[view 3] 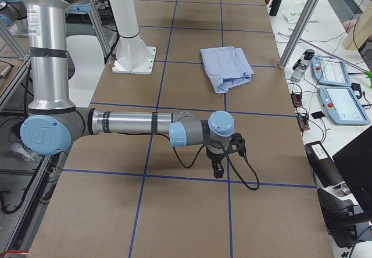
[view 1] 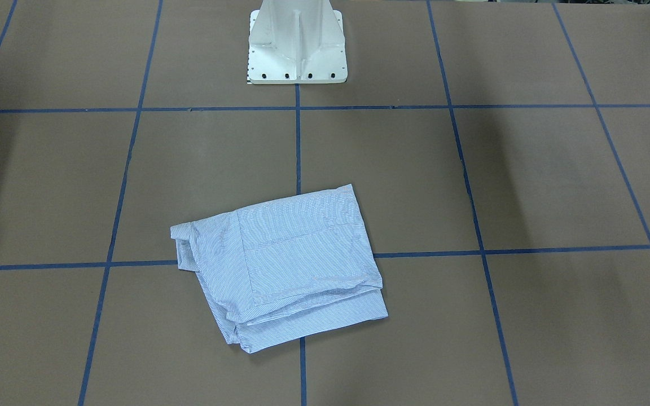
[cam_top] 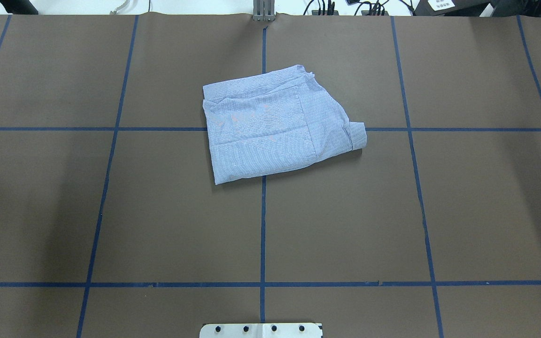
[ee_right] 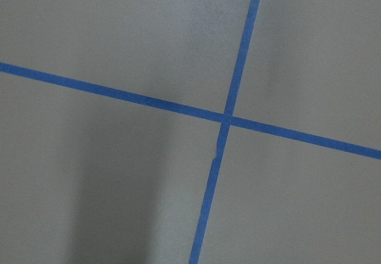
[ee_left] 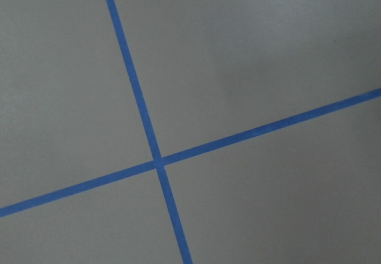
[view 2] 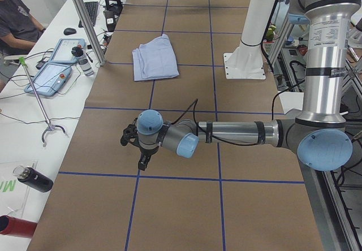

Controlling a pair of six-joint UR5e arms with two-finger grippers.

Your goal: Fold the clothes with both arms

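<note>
The clothes are one light blue striped shirt [view 1: 297,265] [cam_top: 275,126], lying folded into a rough rectangle on the brown table, with a cuff sticking out at one corner. It also shows in the side views [view 2: 154,59] [view 3: 225,66]. My left arm's gripper [view 2: 142,161] hangs low over the table far from the shirt, pointing down. My right gripper [view 3: 217,169] hangs likewise at the opposite end. I cannot tell whether either is open or shut. Both wrist views show only bare table and crossing blue tape.
The white pedestal base [view 1: 297,45] stands at the robot's side of the table. Beside the far edge are touch pendants [view 2: 54,73] [view 3: 343,104], a dark bottle [view 2: 34,180], metal posts [view 2: 85,19] and a seated person [view 2: 14,19].
</note>
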